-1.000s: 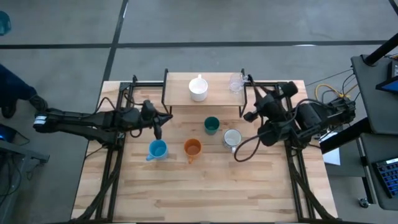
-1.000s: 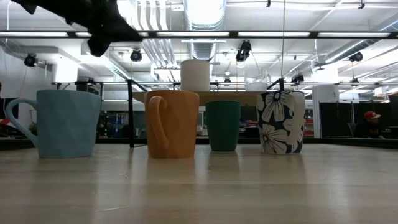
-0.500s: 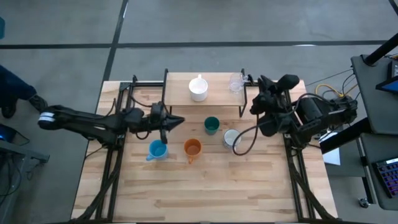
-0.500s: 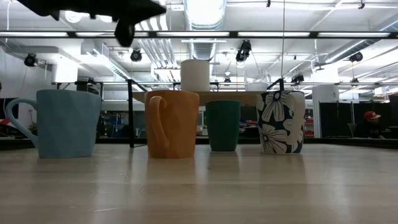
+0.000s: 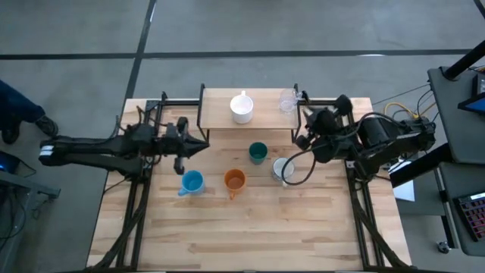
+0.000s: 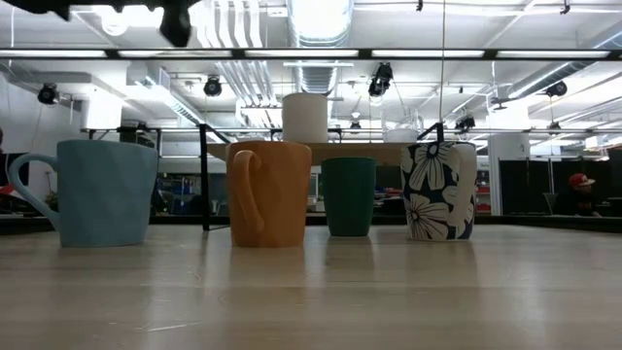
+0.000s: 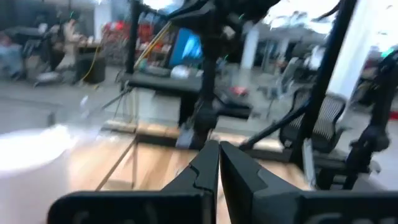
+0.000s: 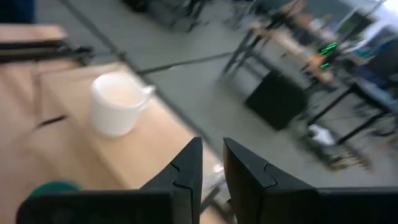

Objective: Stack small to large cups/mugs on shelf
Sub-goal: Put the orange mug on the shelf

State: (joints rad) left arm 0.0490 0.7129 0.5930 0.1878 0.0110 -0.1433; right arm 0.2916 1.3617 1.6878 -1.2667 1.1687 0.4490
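Observation:
The shelf (image 5: 220, 114) stands at the table's far side and carries a white mug (image 5: 242, 108) and a clear glass (image 5: 287, 100). On the tabletop in front of it rest a teal cup (image 5: 258, 152), a white flowered mug (image 5: 283, 168), an orange mug (image 5: 234, 180) and a light blue mug (image 5: 192, 182). My left gripper (image 5: 204, 142) hangs shut and level above the table, left of the teal cup, holding nothing. My right gripper (image 5: 303, 139) is off the shelf's right end, its fingers a narrow gap apart (image 8: 211, 155) with nothing between them.
The shelf's black legs (image 5: 201, 114) stand close to both grippers. A dark cable loop (image 5: 299, 171) hangs from the right arm beside the flowered mug. The near half of the table (image 5: 250, 235) is bare wood.
My left gripper reached toward the table's right, then drew back left while rising, and tipped from slanting slightly down to level; it stays shut. My right gripper's wrist has turned near the shelf's right end without shifting much. The cups have not moved.

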